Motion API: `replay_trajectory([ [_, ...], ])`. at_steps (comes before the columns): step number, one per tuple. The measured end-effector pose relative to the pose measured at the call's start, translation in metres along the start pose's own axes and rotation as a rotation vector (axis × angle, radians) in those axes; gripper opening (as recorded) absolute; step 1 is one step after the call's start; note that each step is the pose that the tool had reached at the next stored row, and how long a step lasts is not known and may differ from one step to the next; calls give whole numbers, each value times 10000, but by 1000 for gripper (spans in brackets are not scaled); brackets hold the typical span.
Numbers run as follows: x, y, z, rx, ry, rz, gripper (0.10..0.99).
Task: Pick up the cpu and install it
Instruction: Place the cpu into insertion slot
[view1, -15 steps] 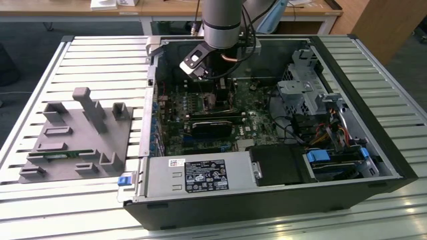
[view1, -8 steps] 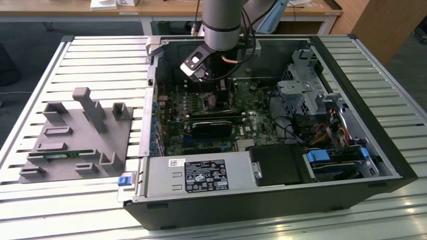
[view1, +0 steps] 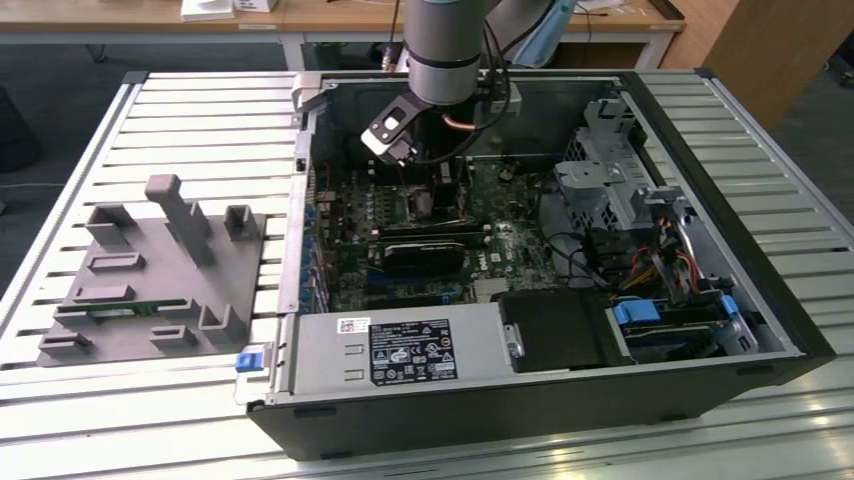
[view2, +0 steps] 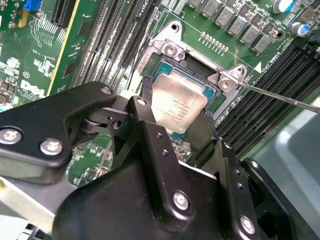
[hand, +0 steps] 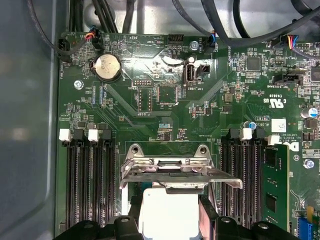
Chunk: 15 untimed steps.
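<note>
The cpu, a small square chip with a shiny silver top, sits tilted between my gripper's black fingers, which are shut on its two opposite edges. It hangs just above the open socket on the green motherboard. In the first wrist view the cpu is right in front of the raised metal load plate. In the exterior view the gripper reaches down into the open computer case, over the middle of the board.
The socket's thin lever rod sticks out to one side. Black memory slots flank the socket, one holding a green memory stick. A power supply and drive cage fill the case's near end. A grey parts fixture stands at the exterior view's left.
</note>
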<state>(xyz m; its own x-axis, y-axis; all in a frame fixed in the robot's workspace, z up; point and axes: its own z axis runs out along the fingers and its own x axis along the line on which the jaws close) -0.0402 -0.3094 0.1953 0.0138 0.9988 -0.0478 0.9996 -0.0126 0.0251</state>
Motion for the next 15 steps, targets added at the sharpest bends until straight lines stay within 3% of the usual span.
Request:
replay_trajectory([
  [9, 3, 1, 5, -7, 10, 2, 537],
  [10, 2, 1, 4, -6, 8, 1, 600],
  [15, 2, 1, 2, -4, 6, 1, 600],
])
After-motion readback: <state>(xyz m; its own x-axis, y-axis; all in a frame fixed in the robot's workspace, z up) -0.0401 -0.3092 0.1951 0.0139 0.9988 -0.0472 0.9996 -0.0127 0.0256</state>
